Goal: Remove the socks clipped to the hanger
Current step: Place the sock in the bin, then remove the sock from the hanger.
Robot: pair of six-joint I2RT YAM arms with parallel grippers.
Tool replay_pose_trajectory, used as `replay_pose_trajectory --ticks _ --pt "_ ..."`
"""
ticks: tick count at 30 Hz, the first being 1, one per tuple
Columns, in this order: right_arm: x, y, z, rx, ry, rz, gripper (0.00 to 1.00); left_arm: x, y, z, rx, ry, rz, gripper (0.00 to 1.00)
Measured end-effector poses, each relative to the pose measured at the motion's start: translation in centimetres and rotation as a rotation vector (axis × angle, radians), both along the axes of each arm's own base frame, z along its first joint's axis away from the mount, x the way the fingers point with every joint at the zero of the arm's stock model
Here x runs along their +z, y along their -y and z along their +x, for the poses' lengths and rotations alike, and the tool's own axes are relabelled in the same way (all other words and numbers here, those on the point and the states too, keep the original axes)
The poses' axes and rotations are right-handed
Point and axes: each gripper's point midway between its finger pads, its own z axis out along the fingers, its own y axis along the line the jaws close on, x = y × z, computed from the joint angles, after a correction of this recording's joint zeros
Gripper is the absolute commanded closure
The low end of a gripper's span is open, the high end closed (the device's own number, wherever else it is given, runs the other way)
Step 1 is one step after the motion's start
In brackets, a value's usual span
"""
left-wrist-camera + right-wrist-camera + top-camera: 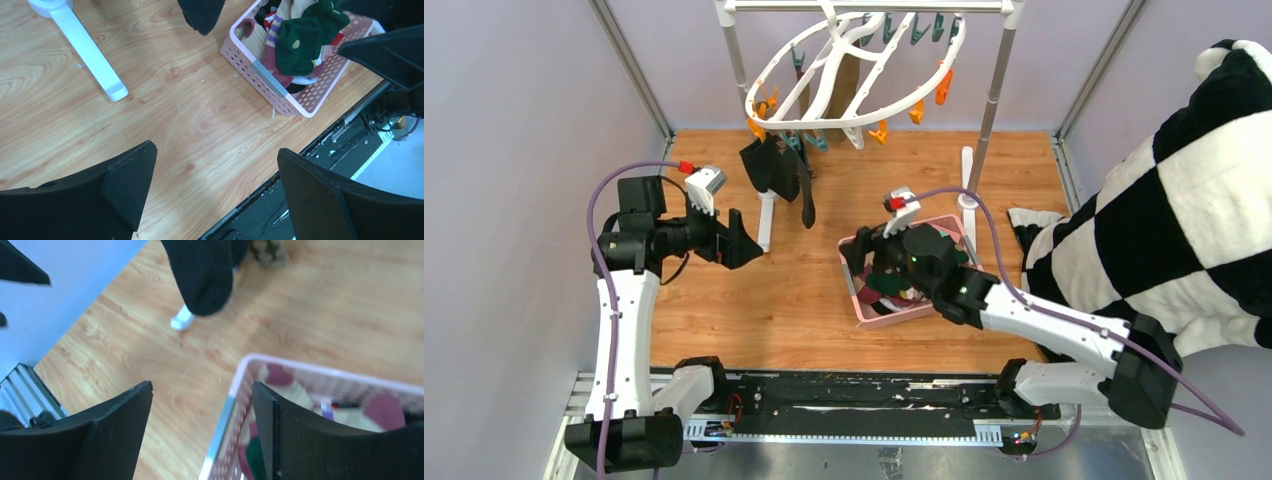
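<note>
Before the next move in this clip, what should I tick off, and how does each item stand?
1. Left hand open and empty: ok.
2. Right hand open over the pink basket, nothing between its fingers: ok.
3. Hanger cleared of socks: not ok; dark socks hang from its lower left end.
4. Basket upright on the table, with socks inside: ok.
5. A free hand close to the dark socks: ok; the left hand looks nearer in the top view.
6. Which clips hold the dark socks: cannot tell.
</note>
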Motion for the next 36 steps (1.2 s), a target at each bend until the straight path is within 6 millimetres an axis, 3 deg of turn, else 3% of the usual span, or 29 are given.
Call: replay_pose_trajectory --ticks 4,9,14,18,22,24,29,32,36 --pt "2.9 -4.4 2.1 0.047 0.127 -0.013 0.18 0.1 0.0 0.0 0.014 -0.012 -0.014 0.0" --pt "0.7 -9.6 5.4 0.072 0.252 -0.129 0.19 0.3 -0.1 -0.1 0.033 -0.013 -0.026 0.0" --pt "-0.7 -10.6 9.3 -0.055 0.356 -0.229 0.2 0.6 -0.1 -0.2 0.035 -0.005 -0.034 0.0" --pt "0.8 -11.1 11.7 -0.159 0.447 -0.242 0.23 0.7 0.0 -0.3 0.031 -0.004 -0.04 0.0" --pt "2.7 -12.7 13.5 -0.204 0.5 -0.228 0.33 0.8 0.1 -0.3 0.025 -0.004 -0.052 0.0" --pt "3.0 -13.2 13.8 -0.201 0.504 -0.219 0.46 0.8 0.1 -0.3 0.024 -0.004 -0.054 0.0" --pt "2.6 -14.8 13.1 -0.091 0.479 -0.175 0.95 0.9 0.2 -0.4 0.019 -0.002 -0.055 0.0" --pt "2.4 -16.1 11.6 0.03 0.44 -0.141 1.0 1.0 0.4 -0.5 0.0 0.005 -0.063 0.0" --pt "4.1 -16.3 8.2 0.174 0.388 -0.052 1.0 1.2 0.9 -0.8 -0.033 0.014 -0.08 0.0"
